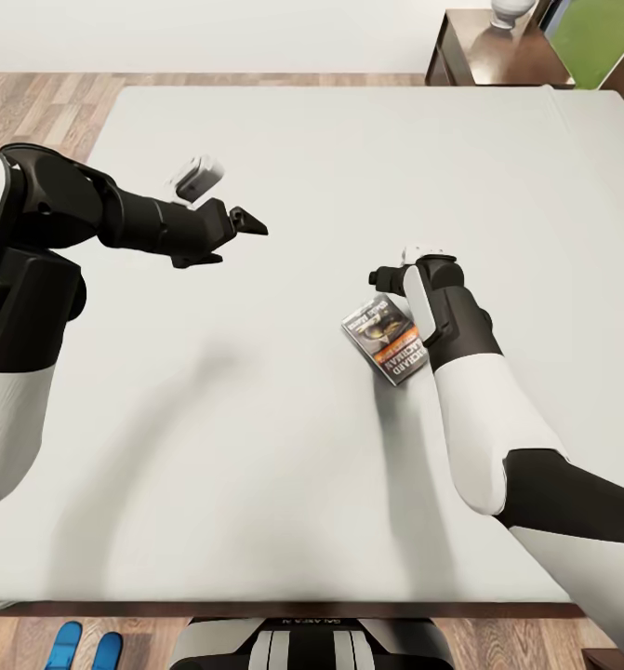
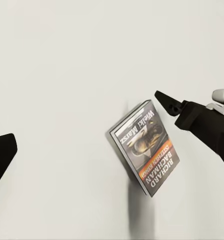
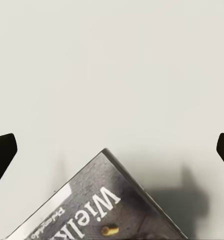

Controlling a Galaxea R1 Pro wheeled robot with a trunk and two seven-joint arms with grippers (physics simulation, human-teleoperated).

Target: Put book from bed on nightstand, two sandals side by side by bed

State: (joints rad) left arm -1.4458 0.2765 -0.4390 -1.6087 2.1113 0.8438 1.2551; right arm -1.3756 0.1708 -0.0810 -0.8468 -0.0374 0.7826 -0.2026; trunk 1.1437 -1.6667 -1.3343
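Note:
The book (image 1: 384, 337) lies flat on the bed's grey mattress (image 1: 312, 149), right of centre, with its dark cover and orange band facing up. My right gripper (image 1: 392, 277) points down at the mattress just past the book's far edge. It is open, and in the right wrist view a corner of the book (image 3: 99, 205) shows between its spread fingertips (image 3: 1, 152). My left gripper (image 1: 242, 226) hovers open over the mattress to the book's left, and its wrist view looks at the book (image 2: 146, 147). Two blue sandals (image 1: 86, 642) lie on the floor by the bed's near edge.
A dark brown nightstand (image 1: 484, 56) stands beyond the bed's far right corner, with a white object (image 1: 511, 11) on top. Wood-plank floor (image 1: 33, 102) shows past the bed's far left. My base (image 1: 312, 642) is against the near bed frame.

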